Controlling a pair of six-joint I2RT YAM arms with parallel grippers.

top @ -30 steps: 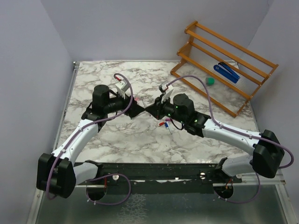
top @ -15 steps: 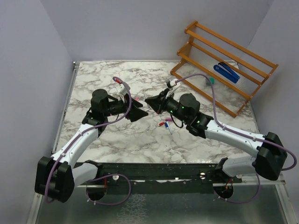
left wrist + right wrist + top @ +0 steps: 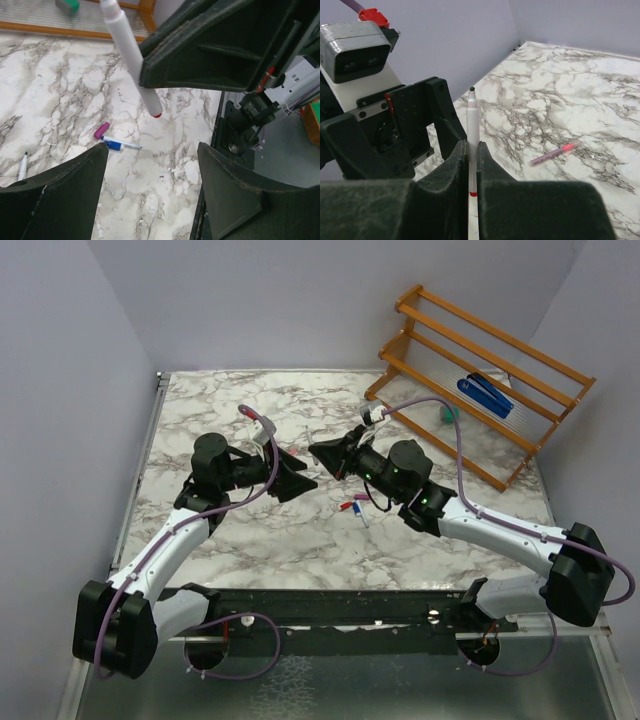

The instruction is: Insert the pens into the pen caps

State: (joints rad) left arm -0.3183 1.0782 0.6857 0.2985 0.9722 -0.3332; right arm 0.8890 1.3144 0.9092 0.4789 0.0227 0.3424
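From above, both arms face each other mid-frame over the bench (image 3: 300,540); the left wrist view shows left jaws spread empty, a pink cap (image 3: 101,131) lower left; the right wrist view shows right jaws clenched on a white pen (image 3: 472,120) at centre, so with the pen presented, fetching that cap likely comes next.

My marble table (image 3: 200,410) carries a wooden rack (image 3: 480,466) at 2 o'clock, and a pink cap (image 3: 101,130) just beside a blue-ended pen (image 3: 120,145) near centre.
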